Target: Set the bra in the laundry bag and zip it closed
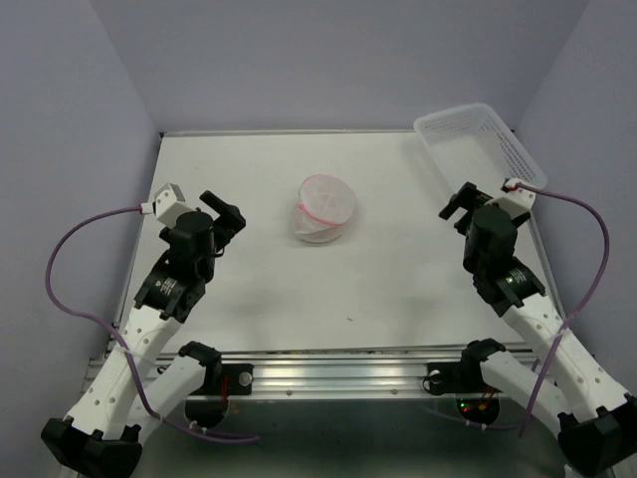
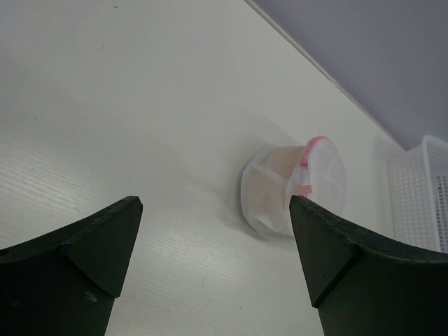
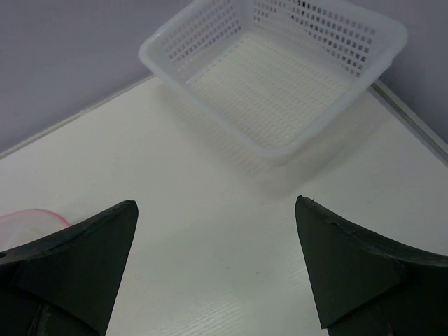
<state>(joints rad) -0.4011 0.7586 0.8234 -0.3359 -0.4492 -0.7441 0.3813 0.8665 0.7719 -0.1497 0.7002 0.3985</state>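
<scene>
My left pincer (image 2: 215, 201) is spread as wide as it goes with nothing in it, hanging above the white table (image 1: 398, 289) and aimed at the laundry bag (image 1: 323, 209). My right pincer (image 3: 215, 203) is just as wide and just as empty. It faces the white slotted plastic basket (image 3: 280, 77) at the far right corner, with only a sliver of the bag's pink edge at the left of its view. The bag sits alone near the middle of the table, between the two arms and well apart from both. It is a small rounded white mesh pouch with a pink zipper rim (image 2: 306, 164) around its lid. Through the mesh I can make out peach-beige fabric, which I take to be the bra (image 2: 276, 164) already inside. I cannot tell from here whether the zip runs fully shut. As I judge it, what is left is the closing or a check of it. I would steady the pouch's soft body lightly with the left, so the mesh does not collapse, and bring the right round to the small pink tab. I would pull along the rim, not away from it.
</scene>
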